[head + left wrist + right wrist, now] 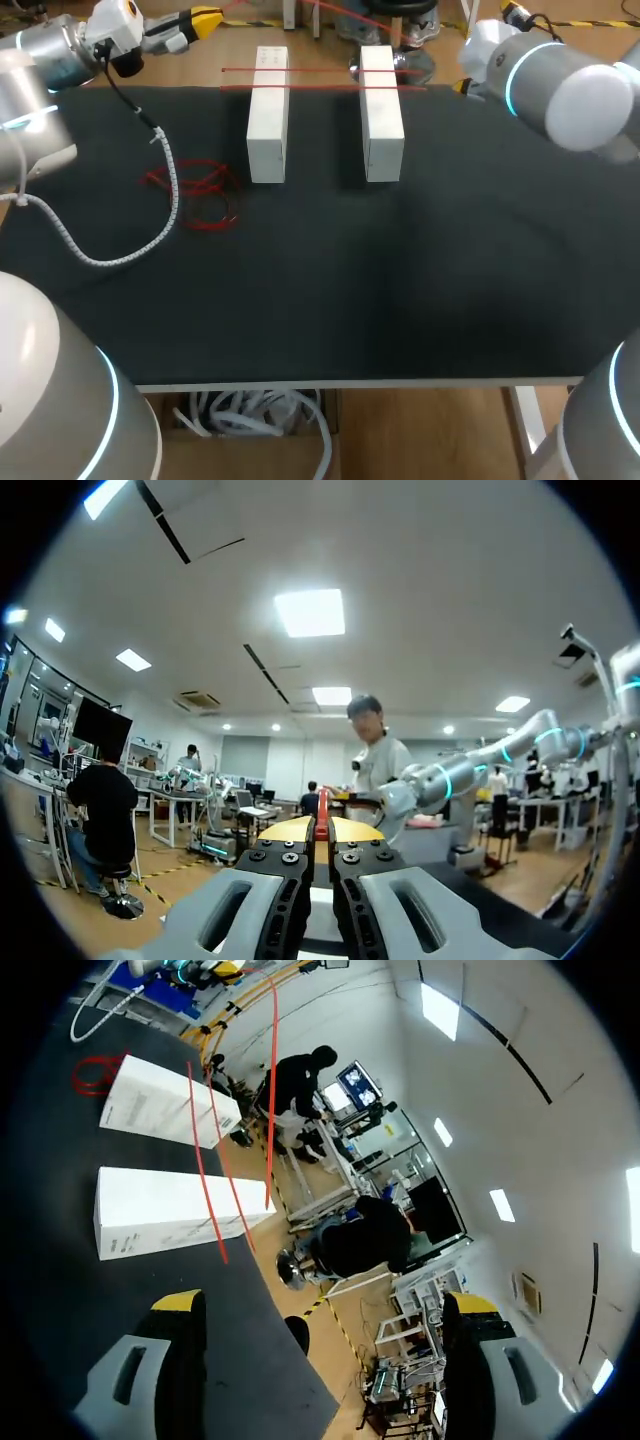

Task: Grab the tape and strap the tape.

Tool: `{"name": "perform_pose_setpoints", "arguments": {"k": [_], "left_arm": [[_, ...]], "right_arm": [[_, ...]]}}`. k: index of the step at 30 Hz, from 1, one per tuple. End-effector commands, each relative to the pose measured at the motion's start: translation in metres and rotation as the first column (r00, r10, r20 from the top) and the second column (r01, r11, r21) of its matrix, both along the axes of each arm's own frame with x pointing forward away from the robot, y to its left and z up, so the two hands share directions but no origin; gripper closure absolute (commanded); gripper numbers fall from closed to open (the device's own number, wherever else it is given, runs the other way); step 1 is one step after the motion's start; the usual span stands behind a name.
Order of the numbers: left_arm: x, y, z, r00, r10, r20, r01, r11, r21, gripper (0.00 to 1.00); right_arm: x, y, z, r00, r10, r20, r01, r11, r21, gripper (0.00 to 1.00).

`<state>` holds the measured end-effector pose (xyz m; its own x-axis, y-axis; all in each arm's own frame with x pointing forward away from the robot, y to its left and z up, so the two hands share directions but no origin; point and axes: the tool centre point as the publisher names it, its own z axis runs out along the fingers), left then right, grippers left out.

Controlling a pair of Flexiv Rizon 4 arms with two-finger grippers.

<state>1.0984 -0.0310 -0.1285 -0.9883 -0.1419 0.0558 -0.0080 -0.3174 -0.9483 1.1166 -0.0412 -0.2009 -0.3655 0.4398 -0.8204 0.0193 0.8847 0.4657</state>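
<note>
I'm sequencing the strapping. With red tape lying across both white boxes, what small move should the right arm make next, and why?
Probably ease the open right gripper toward the tape ends sticking out past the right white box. The left gripper is shut on a red strand, so the other side likely needs a grip.

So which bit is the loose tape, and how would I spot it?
On the black table stand two white boxes. Just left of the left box lies a red tangle of tape, beside a white coiled cable. Unlike the straight red strips stretched across the boxes, it lies crumpled in loops.
</note>
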Motion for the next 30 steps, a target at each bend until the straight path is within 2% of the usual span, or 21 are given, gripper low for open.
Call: {"name": "perform_pose_setpoints", "arguments": {"k": [1, 6, 9, 10, 11, 12, 13, 15, 16, 17, 18, 20, 21, 23, 24, 26, 27, 28, 29, 30], "left_arm": [[0.000, 0.000, -0.001, 1.000, 0.001, 0.002, -0.001, 1.000, -0.002, 1.00], [0.000, 0.000, -0.001, 1.000, 0.001, 0.002, -0.001, 1.000, -0.002, 1.00], [0.000, 0.000, -0.001, 1.000, 0.001, 0.002, -0.001, 1.000, -0.002, 1.00], [0.000, 0.000, -0.001, 1.000, 0.001, 0.002, -0.001, 1.000, -0.002, 1.00], [0.000, 0.000, -0.001, 1.000, 0.001, 0.002, -0.001, 1.000, -0.002, 1.00], [0.000, 0.000, -0.001, 1.000, 0.001, 0.002, -0.001, 1.000, -0.002, 1.00], [0.000, 0.000, -0.001, 1.000, 0.001, 0.002, -0.001, 1.000, -0.002, 1.00], [0.000, 0.000, -0.001, 1.000, 0.001, 0.002, -0.001, 1.000, -0.002, 1.00], [0.000, 0.000, -0.001, 1.000, 0.001, 0.002, -0.001, 1.000, -0.002, 1.00], [0.000, 0.000, -0.001, 1.000, 0.001, 0.002, -0.001, 1.000, -0.002, 1.00], [0.000, 0.000, -0.001, 1.000, 0.001, 0.002, -0.001, 1.000, -0.002, 1.00], [0.000, 0.000, -0.001, 1.000, 0.001, 0.002, -0.001, 1.000, -0.002, 1.00], [0.000, 0.000, -0.001, 1.000, 0.001, 0.002, -0.001, 1.000, -0.002, 1.00], [0.000, 0.000, -0.001, 1.000, 0.001, 0.002, -0.001, 1.000, -0.002, 1.00], [0.000, 0.000, -0.001, 1.000, 0.001, 0.002, -0.001, 1.000, -0.002, 1.00], [0.000, 0.000, -0.001, 1.000, 0.001, 0.002, -0.001, 1.000, -0.002, 1.00], [0.000, 0.000, -0.001, 1.000, 0.001, 0.002, -0.001, 1.000, -0.002, 1.00], [0.000, 0.000, -0.001, 1.000, 0.001, 0.002, -0.001, 1.000, -0.002, 1.00], [0.000, 0.000, -0.001, 1.000, 0.001, 0.002, -0.001, 1.000, -0.002, 1.00], [0.000, 0.000, -0.001, 1.000, 0.001, 0.002, -0.001, 1.000, -0.002, 1.00]], "right_arm": [[-0.001, 0.009, -0.001, 0.995, -0.068, 0.074, 0.071, 0.997, -0.028, 0.00], [-0.001, 0.016, 0.001, 0.994, -0.052, 0.096, 0.057, 0.997, -0.051, 0.00], [-0.002, 0.018, 0.003, 0.995, -0.037, 0.098, 0.039, 0.999, -0.021, 0.00], [-0.003, 0.018, 0.002, 0.996, -0.030, 0.089, 0.030, 1.000, -0.008, 0.00], [-0.003, 0.019, 0.002, 0.997, -0.018, 0.076, 0.016, 0.999, 0.033, 0.00], [-0.005, 0.019, 0.003, 0.998, 0.027, 0.057, -0.033, 0.993, 0.111, 0.00], [-0.006, 0.019, 0.004, 0.998, 0.035, 0.047, -0.041, 0.991, 0.130, 0.00], [-0.010, 0.019, 0.005, 0.996, 0.086, 0.008, -0.086, 0.967, 0.242, 0.00], [-0.011, 0.019, 0.005, 0.992, 0.119, -0.029, -0.103, 0.937, 0.335, 0.00], [-0.013, 0.018, 0.006, 0.992, 0.105, -0.063, -0.077, 0.934, 0.348, 0.00], [-0.012, 0.017, 0.004, 0.991, 0.101, -0.091, -0.057, 0.917, 0.396, 0.00], [-0.010, 0.015, 0.003, 0.979, 0.126, -0.162, -0.023, 0.850, 0.526, 0.00], [-0.009, 0.014, 0.003, 0.982, 0.101, -0.162, -0.006, 0.866, 0.500, 0.00], [-0.009, 0.015, 0.004, 0.981, 0.113, -0.156, -0.009, 0.836, 0.549, 0.00], [-0.010, 0.017, 0.006, 0.978, 0.121, -0.171, 0.009, 0.791, 0.612, 0.00], [-0.009, 0.017, 0.008, 0.963, 0.121, -0.240, 0.078, 0.729, 0.680, 0.00], [-0.007, 0.016, 0.009, 0.951, 0.145, -0.274, 0.111, 0.666, 0.737, 0.00], [-0.007, 0.016, 0.009, 0.941, 0.143, -0.306, 0.132, 0.677, 0.724, 0.00], [-0.006, 0.018, 0.009, 0.937, 0.142, -0.321, 0.157, 0.647, 0.746, 0.00], [-0.005, 0.018, 0.010, 0.935, 0.151, -0.322, 0.149, 0.655, 0.740, 0.00]]}}
